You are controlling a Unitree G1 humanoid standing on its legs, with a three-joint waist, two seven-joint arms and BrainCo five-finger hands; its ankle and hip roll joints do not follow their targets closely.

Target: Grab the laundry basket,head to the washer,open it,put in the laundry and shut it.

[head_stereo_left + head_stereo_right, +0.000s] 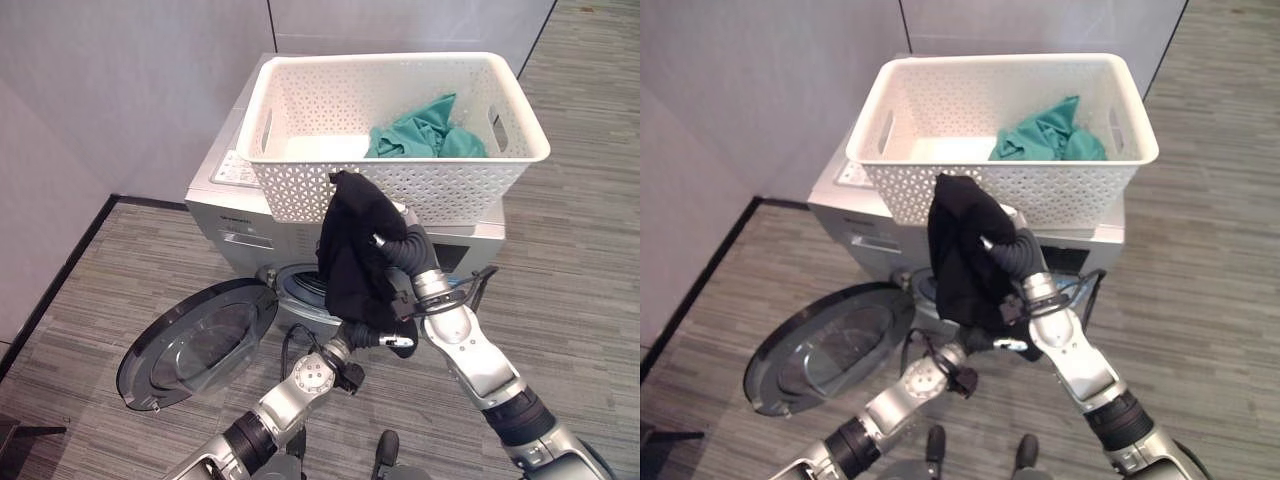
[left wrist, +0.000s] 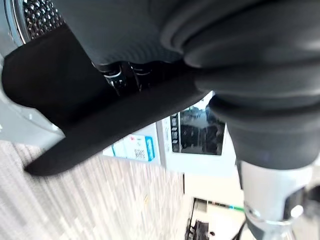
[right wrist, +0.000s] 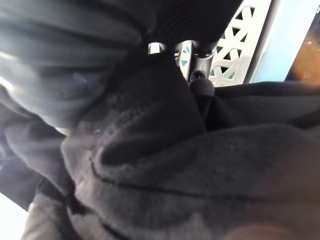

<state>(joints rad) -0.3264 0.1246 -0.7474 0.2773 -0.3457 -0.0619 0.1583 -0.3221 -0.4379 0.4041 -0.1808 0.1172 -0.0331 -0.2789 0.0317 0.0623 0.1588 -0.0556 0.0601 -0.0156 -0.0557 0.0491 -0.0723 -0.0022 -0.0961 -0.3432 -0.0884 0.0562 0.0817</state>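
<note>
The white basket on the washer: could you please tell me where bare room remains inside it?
The white perforated plastic basket has a bare floor along its left and middle, bordered by the left wall. The right corner is crowded by a teal crumpled cloth.

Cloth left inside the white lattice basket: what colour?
Teal green cloth, clearest in the left eye view, bunched in the basket.

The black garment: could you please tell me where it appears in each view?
Left eye view: black garment at centre, hanging below the white basket.
Right eye view: centre, left of the right hand.
Left wrist view: dark band across the middle.
Right wrist view: across the lower part.
Shared landmark: the basket.
</note>
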